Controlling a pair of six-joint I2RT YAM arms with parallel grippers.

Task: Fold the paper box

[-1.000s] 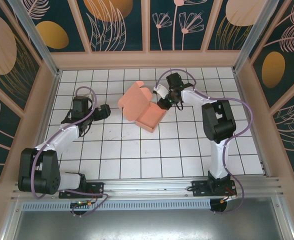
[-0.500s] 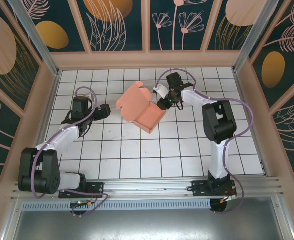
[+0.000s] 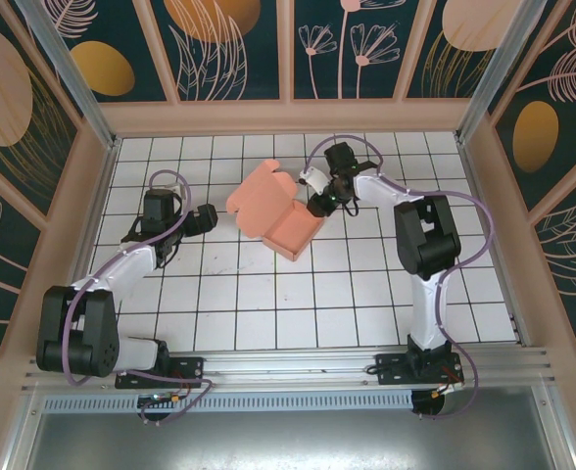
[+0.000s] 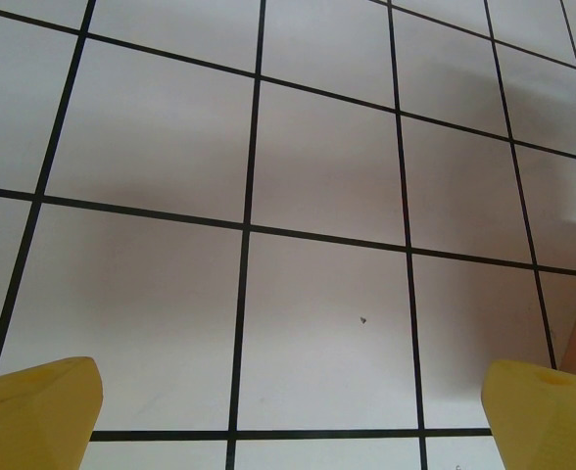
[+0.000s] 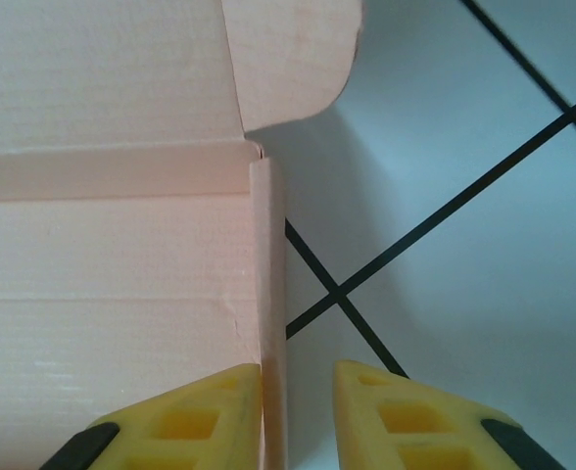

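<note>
box: your paper box (image 3: 292,229) sits on the table (image 3: 268,313), in the far half and roughly midway between the left and right edges. It's already a tray with its walls up.
lid: the lid (image 3: 259,196) is open, tipped back toward the far-left corner. In the right wrist view a rounded flap (image 5: 293,59) sticks out at its end, not tucked in.
right gripper: the right gripper (image 3: 317,204) is at the tray's right wall. Up close, the right gripper (image 5: 298,416) is narrow, with one finger inside the box (image 5: 121,264) and one outside, so the wall runs between them. I can't tell if it's actually pinching, since a sliver of tile shows beside the outer finger.
left gripper: the left gripper (image 3: 202,217) is spread wide and holding nothing, parked near the lid on its left side. The left gripper (image 4: 288,421) is looking at bare tiles.
what changed: over the last second the whole box has scooted a bit toward the left edge, the lid with it, and your right gripper has followed.
what it means: I'd guess you're nudging the box, not folding it yet. Closing the lid and tucking that flap is still to do.
watch out: thin card, so a sideways pull on one wall could crease it.
</note>
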